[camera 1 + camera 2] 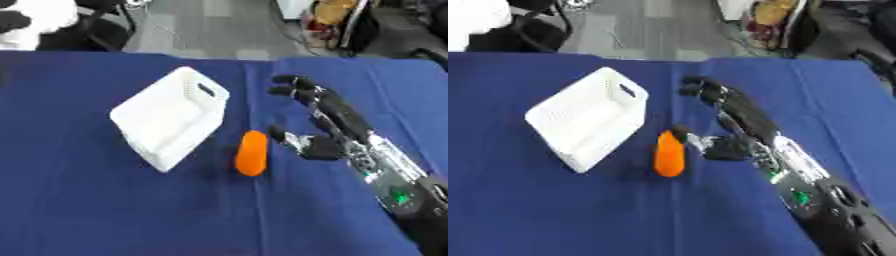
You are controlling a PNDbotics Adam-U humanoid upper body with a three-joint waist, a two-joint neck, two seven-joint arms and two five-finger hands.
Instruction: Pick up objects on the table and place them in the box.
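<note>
A blue-covered tabletop [79,210] fills the view from the robot's head, looking down. Near its middle sits a white plastic box [171,119] with perforated walls and a handle slot in its far end, turned at an angle so one corner points toward the robot. Just to the right of the box, near its closest corner but apart from it, an orange carrot-shaped object [251,153] stands upright on the cloth, its narrow end up. The robot's right hand [325,122], black with silver joints, reaches in from the lower right and is positioned beside the orange object on its right. The fingers [293,86] are spread wide and stretched forward, holding nothing, while the thumb [686,135] points left toward the upper end of the orange object and appears to be close to or touching it; contact cannot be confirmed. This open pose suggests the hand is lining up to close around the object. The left hand is not visible.
</note>
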